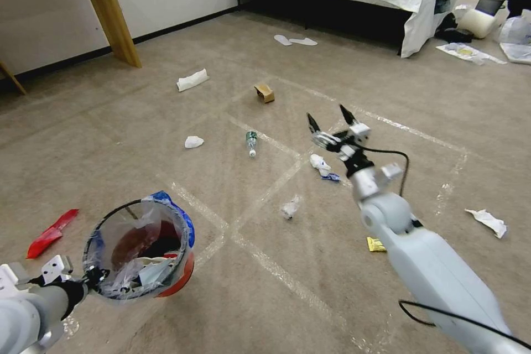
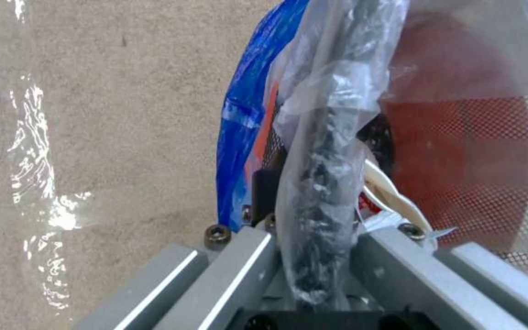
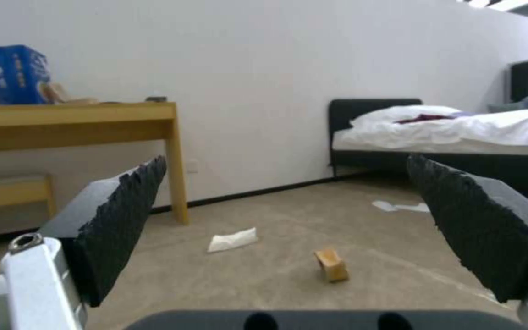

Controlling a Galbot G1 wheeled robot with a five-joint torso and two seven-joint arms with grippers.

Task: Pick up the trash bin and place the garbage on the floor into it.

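Matt short-pile floor (image 1: 343, 265) crossed by glossy tape; trash bin (image 1: 178, 279) lined with crinkly clear plastic.

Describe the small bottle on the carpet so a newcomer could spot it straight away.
Start at the wooden desk leg on the left and go out over the floor toward the open right gripper. Between a crumpled white tissue and that gripper lies the bottle on its side beside a tape line. It alone is clear plastic with a green label.
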